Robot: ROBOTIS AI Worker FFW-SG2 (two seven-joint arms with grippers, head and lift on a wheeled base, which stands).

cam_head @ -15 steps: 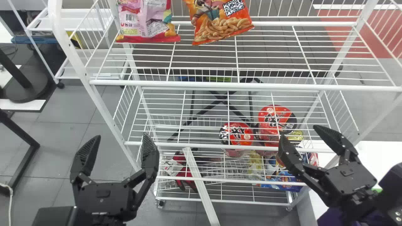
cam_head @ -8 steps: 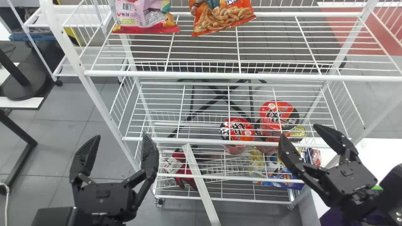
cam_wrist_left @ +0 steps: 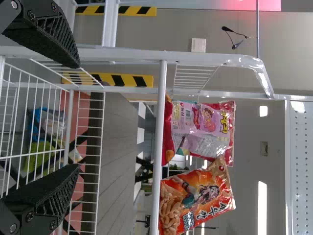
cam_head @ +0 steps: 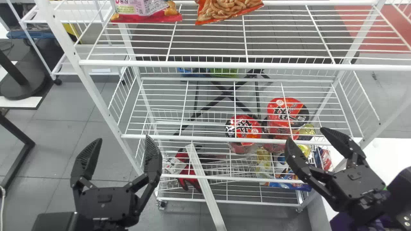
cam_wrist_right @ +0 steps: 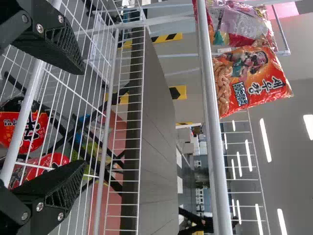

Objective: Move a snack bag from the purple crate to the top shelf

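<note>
Left gripper [cam_head: 122, 140] and right gripper [cam_head: 306, 135] hang in front of the white rack [cam_head: 212, 65], spread and empty.
Part of the purple crate [cam_head: 340, 221] shows before the rack's right side; on the rack's top shelf are two glossy, crinkled snack bags: the pink bag [cam_head: 144, 8], red-edged with a cartoon figure, and right of it the orange bag [cam_head: 229, 9], tilted, picturing ridged, curled snacks.

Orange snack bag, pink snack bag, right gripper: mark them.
Orange snack bag [cam_wrist_right: 252, 78], right wrist view, its middle.
Pink snack bag [cam_wrist_left: 203, 127], left wrist view, its middle.
Right gripper [cam_head: 305, 134], head view, midway between fingertips.
</note>
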